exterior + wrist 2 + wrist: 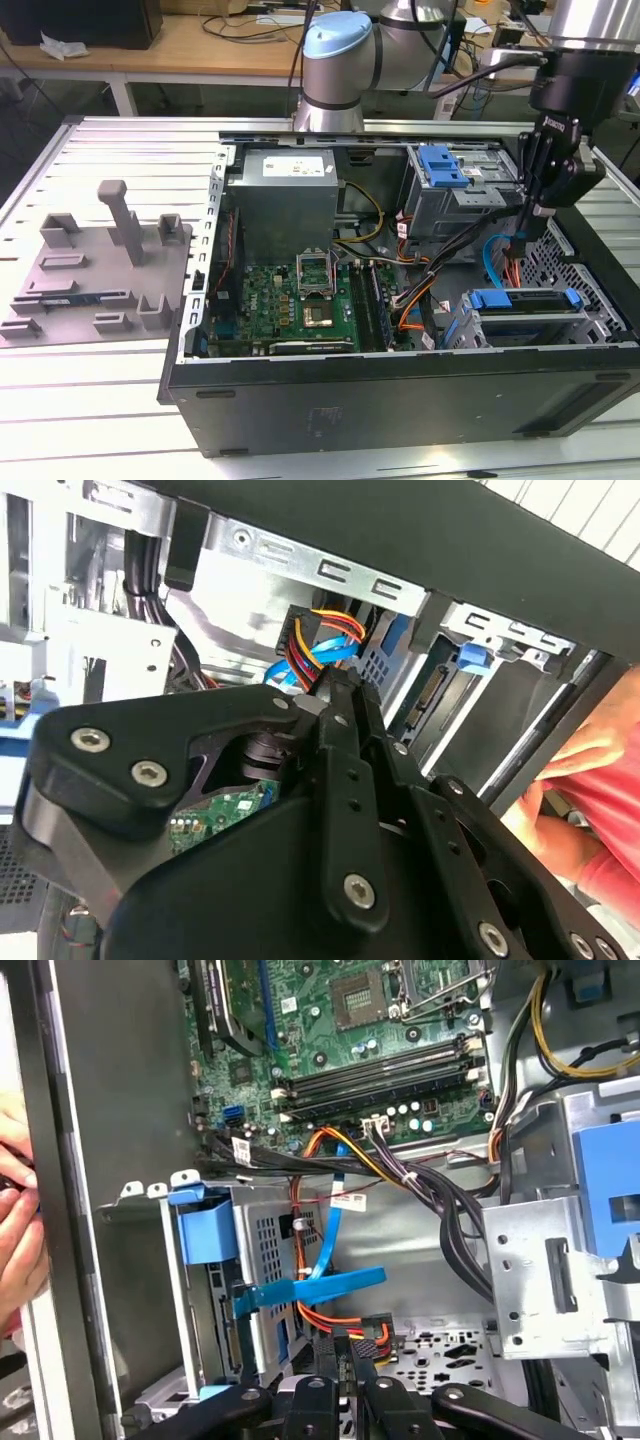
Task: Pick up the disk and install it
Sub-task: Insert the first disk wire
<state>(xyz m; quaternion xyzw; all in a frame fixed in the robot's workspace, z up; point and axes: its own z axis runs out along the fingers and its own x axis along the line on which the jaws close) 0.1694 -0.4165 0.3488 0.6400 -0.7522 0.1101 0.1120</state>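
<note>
The disk (522, 300), framed by its blue carrier bracket, lies flat in the lower drive cage at the exterior view's right, inside the open computer case (400, 400). In the first wrist view the carrier's blue end (205, 1225) sits in the cage slot. My gripper (522, 235) hangs above and just behind the disk, apart from it, pointing down into the case. Its black fingers are nearly closed in both wrist views, with the gripper (347, 1348) close to the orange and blue cables (330, 1285) and nothing visibly between the fingers. In the second wrist view the gripper (345, 685) points at those cables.
A blue latch (443, 165) tops the grey upper drive cage. The motherboard (300, 300) and power supply (285, 195) fill the case's left. A grey fixture plate (90, 270) lies outside the case. A person's hand (590, 780) rests at the case's outer wall.
</note>
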